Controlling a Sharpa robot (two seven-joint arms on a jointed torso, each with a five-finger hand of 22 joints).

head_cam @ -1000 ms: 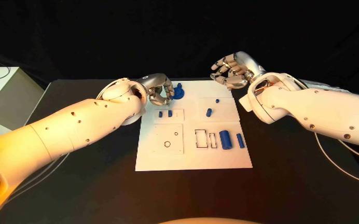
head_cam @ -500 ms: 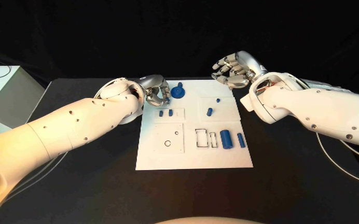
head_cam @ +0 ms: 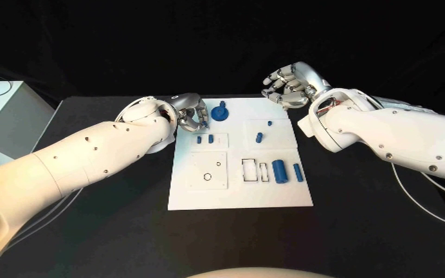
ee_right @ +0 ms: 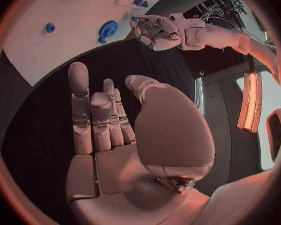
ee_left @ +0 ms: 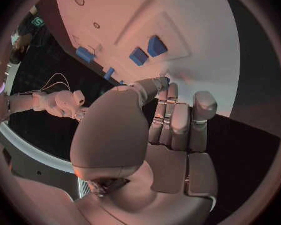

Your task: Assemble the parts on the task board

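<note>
Task board (head_cam: 238, 188) without legible writing.

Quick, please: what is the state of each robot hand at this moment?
Left robot hand: fingers curled in, holds a small blue peg; closed.
Right robot hand: raised off the task board, fingers apart, holds nothing; open.
</note>
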